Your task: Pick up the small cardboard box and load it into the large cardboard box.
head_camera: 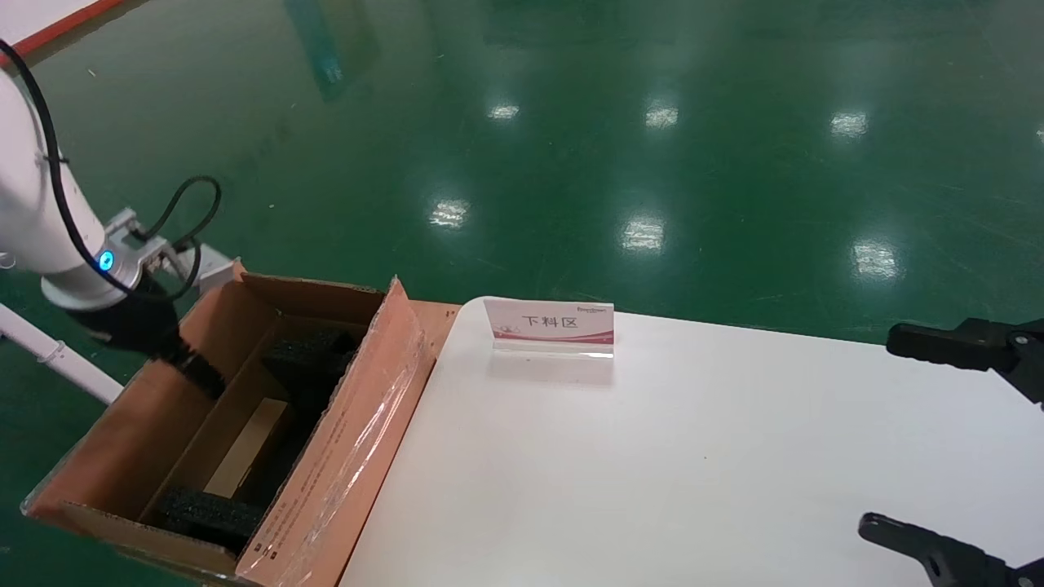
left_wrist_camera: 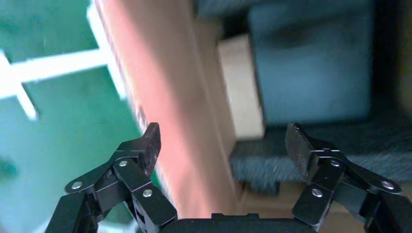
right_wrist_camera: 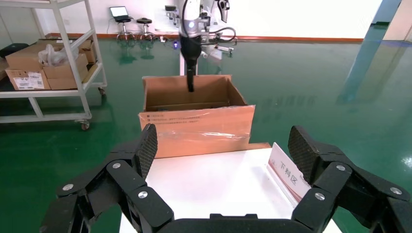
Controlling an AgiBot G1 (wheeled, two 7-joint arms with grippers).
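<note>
Now the left pincer [head_camera: 192, 367] hangs at the left of the frame over the large cardboard box [head_camera: 342, 456], fingers spread and empty. Below it the small cardboard box [head_camera: 247, 447] lies on the floor of the carton, between black foam blocks [head_camera: 210, 517]. A clean exit looks best straight up, clear of the near flap. At the right edge, the right pincer [head_camera: 938, 444] idles wide open over the white counter [head_camera: 693, 489], near a sign [head_camera: 549, 325].
</note>
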